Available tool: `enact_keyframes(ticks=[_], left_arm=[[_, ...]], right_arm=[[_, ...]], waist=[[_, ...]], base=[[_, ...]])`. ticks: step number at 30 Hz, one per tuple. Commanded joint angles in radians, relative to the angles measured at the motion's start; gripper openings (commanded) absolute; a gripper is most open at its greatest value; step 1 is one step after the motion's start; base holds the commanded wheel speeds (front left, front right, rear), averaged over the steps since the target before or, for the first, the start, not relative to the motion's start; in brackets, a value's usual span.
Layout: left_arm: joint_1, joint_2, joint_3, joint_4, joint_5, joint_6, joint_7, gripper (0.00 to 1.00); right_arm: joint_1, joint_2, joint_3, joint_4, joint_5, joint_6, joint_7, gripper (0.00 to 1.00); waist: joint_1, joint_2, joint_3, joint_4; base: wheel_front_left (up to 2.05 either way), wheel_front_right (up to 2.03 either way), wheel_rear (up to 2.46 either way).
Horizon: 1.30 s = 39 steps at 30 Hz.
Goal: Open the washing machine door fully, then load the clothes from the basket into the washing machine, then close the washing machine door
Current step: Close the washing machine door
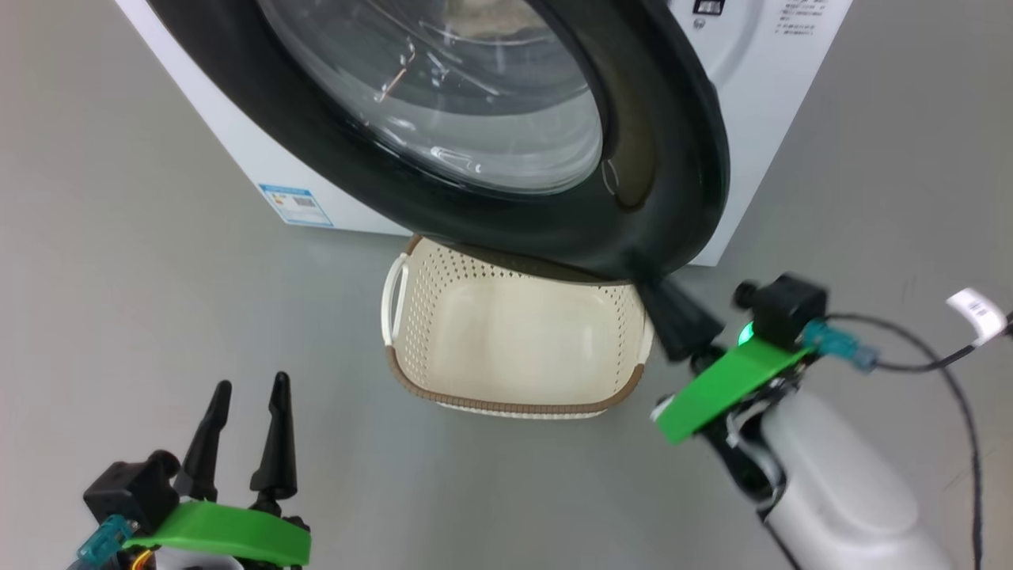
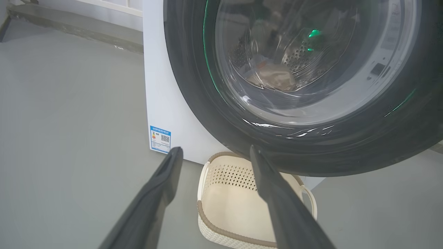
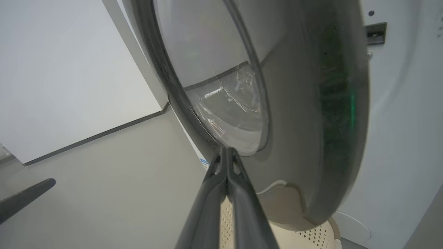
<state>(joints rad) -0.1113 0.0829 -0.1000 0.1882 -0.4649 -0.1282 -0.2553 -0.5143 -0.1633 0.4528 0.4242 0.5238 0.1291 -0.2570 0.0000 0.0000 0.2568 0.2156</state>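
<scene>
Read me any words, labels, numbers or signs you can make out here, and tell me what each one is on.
Nothing reads clearly.
Blue rectangular label, lower corner of the big white boxy washing machine: print and code square too small.
Grey print lines, machine's upper front: blurred.
White tag on a black cable: dark marks, unreadable.

Pretty bare room tbh. The floor point(image 1: 119, 301) is smooth plain grey all over, with a dull sheen to it. In the right wrist view a plain white wall point(image 3: 69, 62) meets it, with a thin dark baseboard point(image 3: 93, 136) running along the bottom. The left wrist view has a chunkier grey ledge point(image 2: 69, 33) along the foot of a pale wall, up in the far corner. Lighting looks soft and even, and the shadows on the floor are faint.
</scene>
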Motion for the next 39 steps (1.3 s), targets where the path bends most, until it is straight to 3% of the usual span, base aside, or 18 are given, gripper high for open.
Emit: enact_keyframes(ticks=[1,19,39], left_arm=[[-0.035,0.017,0.029,-0.019,-0.009,-0.003,-0.006,1.0],[-0.102,0.011,0.007,-0.043,-0.011,-0.003,-0.006,1.0],[-0.165,-0.002,-0.02,-0.071,-0.017,-0.003,-0.006,1.0]], right_arm=[[-0.034,0.019,-0.026,-0.026,-0.022,0.002,-0.005,0.0],[-0.168,0.008,-0.211,-0.039,-0.059,0.002,-0.005,0.0],[-0.403,0.004,-0.429,0.049,-0.073,0.002,-0.005,0.0]], waist=[[0.0,0.0,0.021,0.004],[0.0,0.0,0.107,0.025],[0.0,0.0,0.18,0.074]], base=[[0.0,0.0,0.0],[0.0,0.0,0.0],[0.0,0.0,0.0]])
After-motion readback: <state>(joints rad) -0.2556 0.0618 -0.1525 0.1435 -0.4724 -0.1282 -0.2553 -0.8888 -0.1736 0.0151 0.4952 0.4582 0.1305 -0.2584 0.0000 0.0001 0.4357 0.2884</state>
